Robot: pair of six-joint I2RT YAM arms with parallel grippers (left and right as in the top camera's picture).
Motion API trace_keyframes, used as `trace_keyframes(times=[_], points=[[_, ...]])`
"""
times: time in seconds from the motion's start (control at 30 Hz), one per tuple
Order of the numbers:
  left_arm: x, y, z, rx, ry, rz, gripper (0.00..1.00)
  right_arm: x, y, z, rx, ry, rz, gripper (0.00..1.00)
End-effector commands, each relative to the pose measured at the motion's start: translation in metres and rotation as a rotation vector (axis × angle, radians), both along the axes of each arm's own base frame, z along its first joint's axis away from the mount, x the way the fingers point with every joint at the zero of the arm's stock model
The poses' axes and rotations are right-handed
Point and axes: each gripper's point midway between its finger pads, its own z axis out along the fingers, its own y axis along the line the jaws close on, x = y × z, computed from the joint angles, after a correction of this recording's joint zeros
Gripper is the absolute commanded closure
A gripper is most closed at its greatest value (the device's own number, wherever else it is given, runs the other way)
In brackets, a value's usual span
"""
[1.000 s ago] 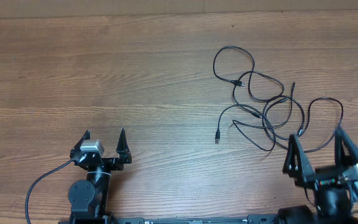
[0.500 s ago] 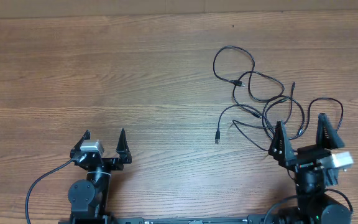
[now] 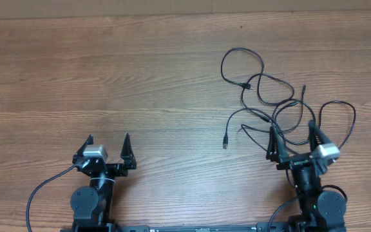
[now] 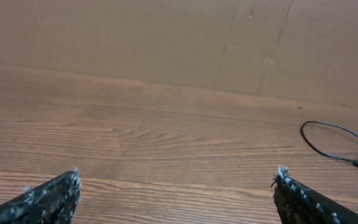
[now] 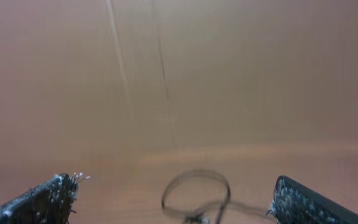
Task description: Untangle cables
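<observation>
The cables (image 3: 277, 104) lie as thin black cords in tangled loops on the right half of the wooden table (image 3: 140, 77). One loose plug end (image 3: 225, 143) points toward the near edge. My right gripper (image 3: 293, 136) is open above the near part of the tangle, with cord strands passing under its fingers. In the right wrist view, which is blurred, a cable loop (image 5: 197, 172) shows ahead between the open fingers of the right gripper (image 5: 173, 182). My left gripper (image 3: 108, 138) is open at the near left, far from the cords. The left gripper (image 4: 178, 174) holds nothing, and a cable loop (image 4: 337, 140) shows far right.
A brown cardboard wall (image 4: 166, 37) stands along the table's far edge. The left arm's own thick black wire (image 3: 44, 190) curls at the near left edge.
My right gripper has moved left and forward from the near right corner to over the near edge of the tangle. The left arm and the cables have not moved.
</observation>
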Motion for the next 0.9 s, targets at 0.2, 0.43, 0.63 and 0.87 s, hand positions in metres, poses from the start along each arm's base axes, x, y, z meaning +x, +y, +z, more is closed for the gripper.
trace_keyframes(times=[0.2,0.43,0.63,0.87], points=[[0.000,-0.001,0.000,-0.008,-0.007,-0.007,0.00,0.002,0.000,-0.038,-0.047,0.136,-0.001,0.00],[0.000,-0.001,0.000,-0.008,-0.007,-0.007,0.00,0.003,-0.006,-0.037,-0.044,0.136,-0.021,0.00],[0.000,-0.001,0.000,-0.008,-0.007,-0.007,0.00,0.003,-0.009,-0.037,-0.044,0.136,-0.034,0.00],[0.000,-0.001,0.000,-0.008,-0.007,-0.007,0.00,0.003,-0.009,-0.038,-0.044,0.137,-0.033,0.00]])
